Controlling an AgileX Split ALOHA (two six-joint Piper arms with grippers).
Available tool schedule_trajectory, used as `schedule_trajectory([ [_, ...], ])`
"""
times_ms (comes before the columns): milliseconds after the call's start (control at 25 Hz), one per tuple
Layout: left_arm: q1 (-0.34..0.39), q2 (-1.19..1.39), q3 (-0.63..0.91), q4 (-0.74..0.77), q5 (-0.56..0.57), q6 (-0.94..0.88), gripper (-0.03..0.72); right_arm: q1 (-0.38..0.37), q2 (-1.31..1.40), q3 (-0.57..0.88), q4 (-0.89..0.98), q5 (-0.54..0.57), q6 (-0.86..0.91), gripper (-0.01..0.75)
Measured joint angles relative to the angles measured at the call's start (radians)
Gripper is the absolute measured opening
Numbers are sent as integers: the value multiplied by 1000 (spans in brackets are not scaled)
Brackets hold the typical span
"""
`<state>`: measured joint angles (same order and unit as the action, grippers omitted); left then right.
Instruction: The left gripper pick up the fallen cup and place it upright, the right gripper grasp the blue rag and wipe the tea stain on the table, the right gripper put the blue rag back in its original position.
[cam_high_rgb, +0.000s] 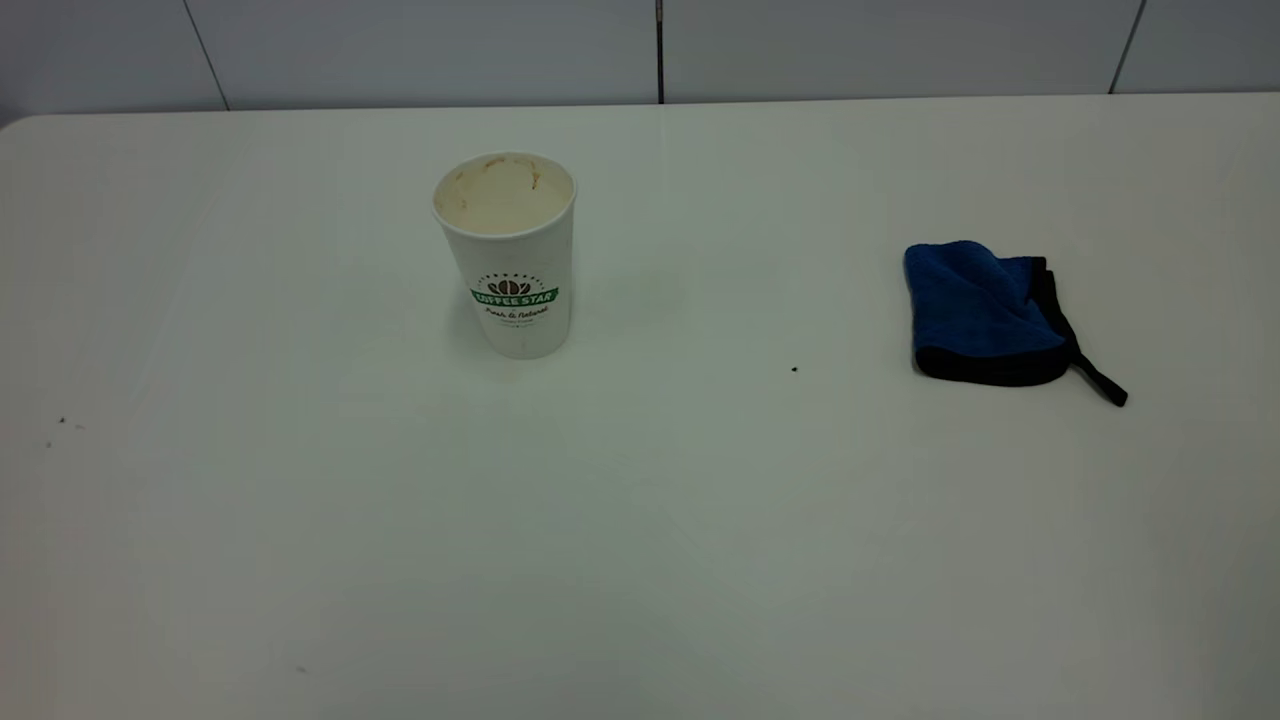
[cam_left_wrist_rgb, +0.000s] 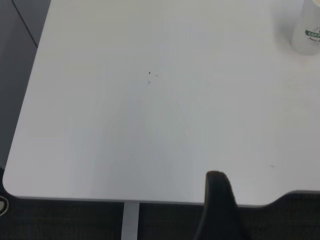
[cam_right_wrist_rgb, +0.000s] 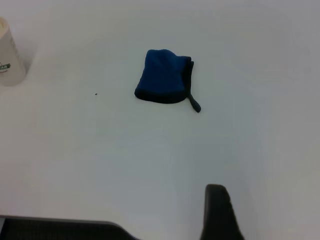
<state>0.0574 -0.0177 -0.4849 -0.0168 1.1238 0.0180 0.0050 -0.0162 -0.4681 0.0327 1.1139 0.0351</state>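
The cup (cam_high_rgb: 510, 255) stands upright on the table (cam_high_rgb: 640, 520), left of centre, its mouth open and tan-stained inside. It also shows at the edge of the left wrist view (cam_left_wrist_rgb: 309, 32) and of the right wrist view (cam_right_wrist_rgb: 9, 57). The blue rag (cam_high_rgb: 985, 312) lies folded at the right, its black loop tail pointing towards the front right. No tea stain shows on the table. Neither arm appears in the exterior view. Only a dark tip of the left gripper (cam_left_wrist_rgb: 216, 182) shows, over the table's near left edge. The right gripper (cam_right_wrist_rgb: 216, 195) is well back from the rag (cam_right_wrist_rgb: 162, 77).
A tiny black speck (cam_high_rgb: 794, 369) lies between cup and rag. More specks (cam_high_rgb: 60, 422) sit at the far left. The table's rounded corner (cam_left_wrist_rgb: 10, 185) and front edge are near the left gripper. A grey panelled wall (cam_high_rgb: 420, 50) runs behind the table.
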Motion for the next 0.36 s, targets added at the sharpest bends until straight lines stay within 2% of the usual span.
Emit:
schedule_trajectory([
  [360, 0, 0, 0, 0, 0, 0, 524, 0, 0, 0, 4, 0, 0, 532],
])
